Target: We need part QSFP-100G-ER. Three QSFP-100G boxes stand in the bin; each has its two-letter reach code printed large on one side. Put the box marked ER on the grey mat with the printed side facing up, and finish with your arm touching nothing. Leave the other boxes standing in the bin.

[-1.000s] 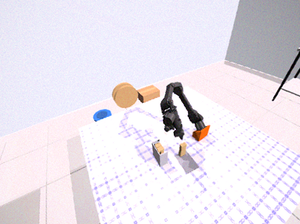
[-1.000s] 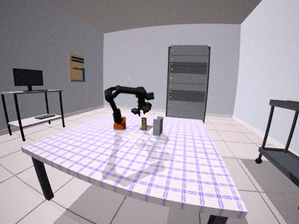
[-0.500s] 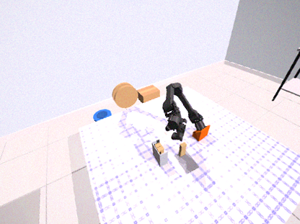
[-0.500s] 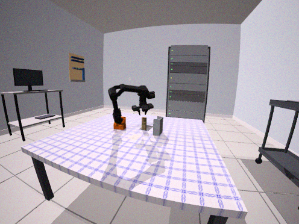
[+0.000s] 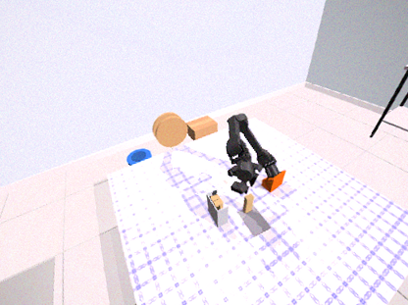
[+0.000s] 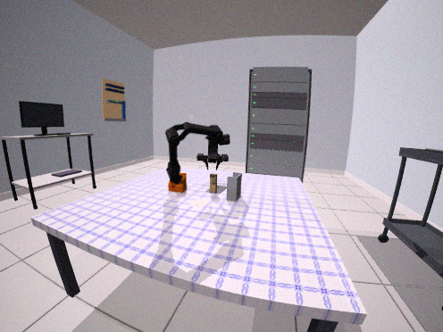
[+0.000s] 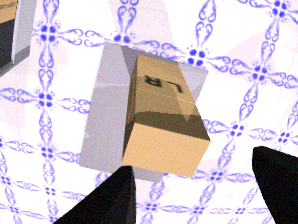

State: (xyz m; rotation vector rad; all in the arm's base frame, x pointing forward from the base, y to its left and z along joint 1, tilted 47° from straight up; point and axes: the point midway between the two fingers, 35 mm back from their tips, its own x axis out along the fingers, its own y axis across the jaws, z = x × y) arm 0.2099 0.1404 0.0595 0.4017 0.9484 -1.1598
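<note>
Wrist view, bin [image 5: 222, 217] [image 6: 233, 189] [image 7: 22, 32] cropped at corner, jaws [image 5: 245, 191] [image 6: 213, 169] half-open, empty, tips partly cut off.

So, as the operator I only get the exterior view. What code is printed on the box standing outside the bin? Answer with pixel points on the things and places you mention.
Observer: The wrist view shows LR on an upright side of that box [image 5: 248, 203] [image 6: 213, 183] [image 7: 167, 150], so it isn't the ER one.

Operator: Understood. Anything inside the bin [image 5: 222, 217] [image 6: 233, 188] [image 7: 23, 30]? I only see its outer walls.

Observer: Yes, the top view shows cardboard-coloured contents [image 5: 216, 201] [image 7: 7, 12] in it, though I can't count them or read a code there.

Operator: And where on the grey mat [image 5: 258, 224] [image 7: 100, 125] is the LR box?

Observer: The top view has it at one end, with bare mat beyond it.
</note>
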